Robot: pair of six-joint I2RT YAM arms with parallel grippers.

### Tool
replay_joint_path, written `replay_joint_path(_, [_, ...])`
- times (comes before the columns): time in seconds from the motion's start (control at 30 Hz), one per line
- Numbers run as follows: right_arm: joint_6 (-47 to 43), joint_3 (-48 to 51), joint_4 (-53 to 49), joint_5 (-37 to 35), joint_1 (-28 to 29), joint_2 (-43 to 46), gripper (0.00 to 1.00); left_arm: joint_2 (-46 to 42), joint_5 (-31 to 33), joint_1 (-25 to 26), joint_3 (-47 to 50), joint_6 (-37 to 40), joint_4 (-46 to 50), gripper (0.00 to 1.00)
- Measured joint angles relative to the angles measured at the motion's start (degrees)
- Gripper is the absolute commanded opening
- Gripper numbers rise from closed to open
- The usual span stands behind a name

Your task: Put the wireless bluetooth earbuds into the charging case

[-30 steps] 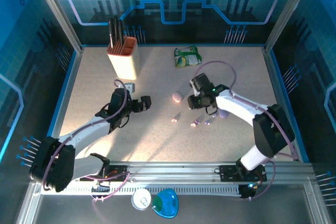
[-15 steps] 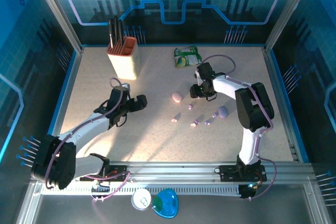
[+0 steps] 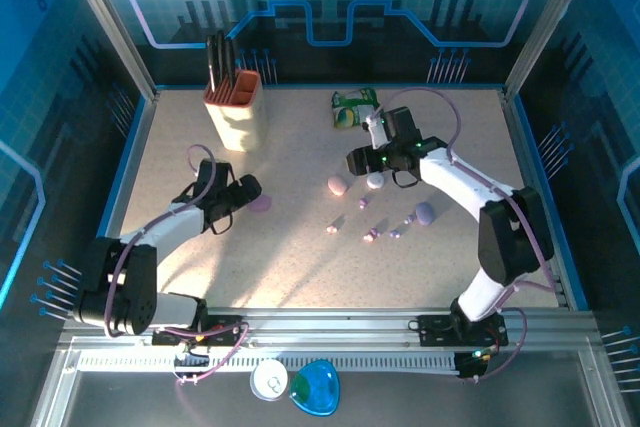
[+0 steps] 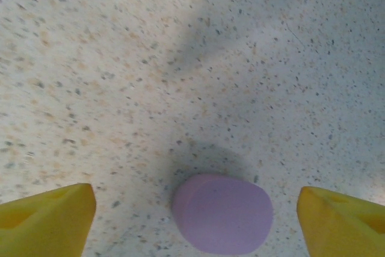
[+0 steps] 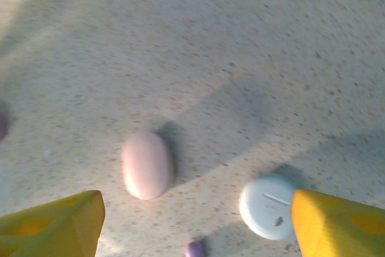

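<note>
Well left of the pink case (image 3: 337,185), the left gripper (image 4: 195,207) hangs with its jaws spread wide. A lilac case (image 4: 221,213) sits between the yellow fingertips, untouched, its longer side running finger to finger. At the pink case itself the right gripper (image 5: 195,212) hovers, jaws apart and empty, with that pebble lying lengthwise ahead and a white case (image 5: 267,206) just to its right. The earbuds (image 3: 371,235), tiny pink and lilac stubs, lie scattered near the pink case on its near right, and the right arm looks closer to them.
</note>
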State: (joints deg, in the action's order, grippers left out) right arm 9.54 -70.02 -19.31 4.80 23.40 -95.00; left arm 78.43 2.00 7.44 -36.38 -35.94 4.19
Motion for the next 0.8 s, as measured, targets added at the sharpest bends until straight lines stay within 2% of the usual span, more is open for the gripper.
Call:
replay_joint_path(0.2, [-1.70, 2.16, 2.08, 5.51, 2.56, 2.58, 0.81, 4.20, -4.15, 0.00, -1.11, -0.96, -0.83, 0.72])
replay_joint_path(0.33, [-4.90, 3.23, 4.00, 8.98, 5.29, 3.17, 0.81, 6.64, -6.97, 0.00, -1.53, -2.19, -2.21, 0.69])
replay_joint_path(0.57, [-9.11, 2.86, 6.23, 12.33, 9.14, 1.99, 0.83, 8.96, -12.33, 1.01, -3.04, -5.35, -4.87, 0.69])
replay_joint_path(0.8, [-13.62, 1.27, 8.13, 15.96, 10.80, -3.78, 0.88, 8.96, -13.42, 2.91, -3.23, -7.23, -6.71, 0.72])
